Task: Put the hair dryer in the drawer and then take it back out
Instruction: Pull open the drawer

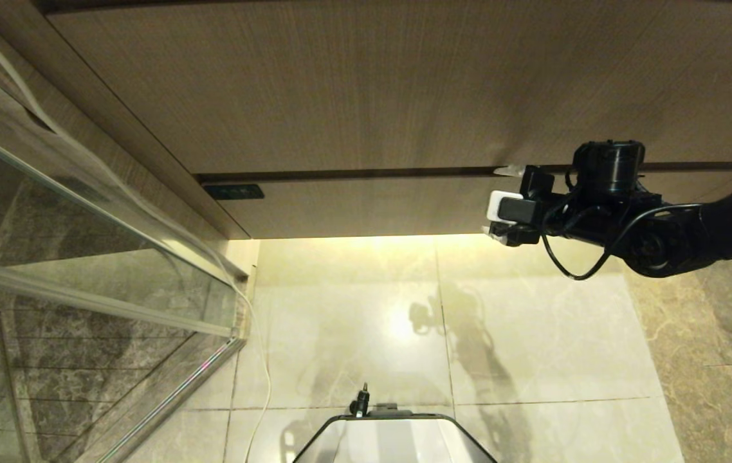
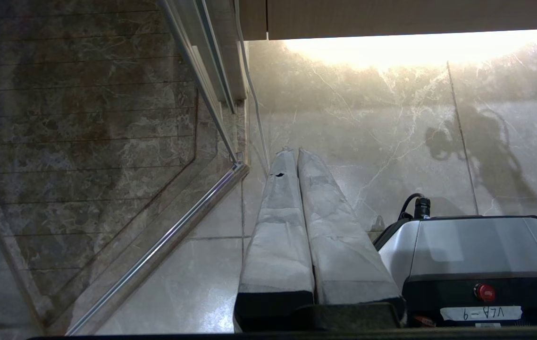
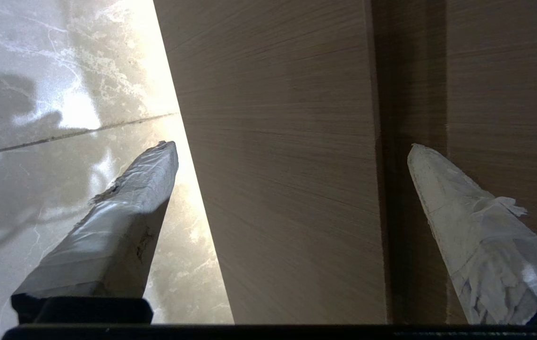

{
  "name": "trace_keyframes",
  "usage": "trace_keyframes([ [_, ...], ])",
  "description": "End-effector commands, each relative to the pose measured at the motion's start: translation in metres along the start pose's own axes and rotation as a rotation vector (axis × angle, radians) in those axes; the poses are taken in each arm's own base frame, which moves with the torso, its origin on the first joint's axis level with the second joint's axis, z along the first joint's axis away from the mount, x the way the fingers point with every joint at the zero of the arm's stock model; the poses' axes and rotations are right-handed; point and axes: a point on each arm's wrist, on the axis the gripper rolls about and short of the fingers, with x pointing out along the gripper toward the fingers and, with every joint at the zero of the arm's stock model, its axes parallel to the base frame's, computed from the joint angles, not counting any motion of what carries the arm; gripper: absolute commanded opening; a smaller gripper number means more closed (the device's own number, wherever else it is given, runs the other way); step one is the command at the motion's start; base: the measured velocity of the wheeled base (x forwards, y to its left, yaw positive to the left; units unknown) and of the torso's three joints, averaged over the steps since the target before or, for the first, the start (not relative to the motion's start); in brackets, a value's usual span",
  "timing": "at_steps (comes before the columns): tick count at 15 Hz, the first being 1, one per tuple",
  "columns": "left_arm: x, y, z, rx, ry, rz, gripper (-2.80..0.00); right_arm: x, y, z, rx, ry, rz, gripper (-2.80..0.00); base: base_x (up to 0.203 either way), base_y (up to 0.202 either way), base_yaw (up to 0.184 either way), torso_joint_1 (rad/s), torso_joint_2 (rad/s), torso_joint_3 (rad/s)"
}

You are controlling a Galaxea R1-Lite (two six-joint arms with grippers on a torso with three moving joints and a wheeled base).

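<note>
Reaching in from the right, the right gripper (image 1: pixel 500 206) is spread wide and empty, one taped finger (image 3: pixel 476 236) over the dark seam above the drawer (image 1: pixel 372 206), the other finger (image 3: pixel 108 236) below its lower edge. The drawer is shut, a small dark label (image 1: pixel 233 191) at its left front corner, its writing too small to read. No hair dryer shows in any view. The left gripper (image 2: pixel 294 156) hangs by the robot's base (image 2: pixel 476 250), fingers pressed together, holding nothing. A strip on the base reads "VLA-9" (image 2: pixel 481 312) beside a red button (image 2: pixel 484 292). Glossy marble floor tiles (image 1: pixel 533 341) catch warm under-cabinet light; a glass shower screen (image 1: pixel 70 257) stands left.
</note>
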Motion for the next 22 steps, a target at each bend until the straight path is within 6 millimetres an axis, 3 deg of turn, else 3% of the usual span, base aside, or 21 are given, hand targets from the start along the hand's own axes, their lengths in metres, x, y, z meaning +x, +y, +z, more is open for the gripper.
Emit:
trace_keyframes([
  [1, 0.000, 0.000, 0.000, 0.000, -0.001, 0.000, -2.80, 0.004, 0.004, -0.001, -0.005, -0.002, 0.002, 0.00, 0.000, 0.000, 0.000, 0.000, 0.00, 0.000],
  [9, 0.000, 0.000, 0.000, 0.000, 0.001, 0.000, -2.80, 0.016, 0.018, -0.009, -0.002, 0.004, 0.002, 0.00, 0.000, 0.000, 0.000, 0.000, 0.00, 0.000],
  [16, 0.000, 0.000, 0.000, 0.000, -0.001, 0.000, -2.80, 0.013, 0.010, -0.006, 0.015, -0.002, -0.091, 0.00, 0.000, 0.000, 0.000, 0.000, 0.00, 0.000],
  [22, 0.000, 0.000, 0.000, 0.000, 0.000, -0.001, -2.80, 0.033, 0.012, -0.012, 0.004, 0.001, -0.148, 0.00, 0.000, 0.000, 0.000, 0.000, 0.00, 0.000],
])
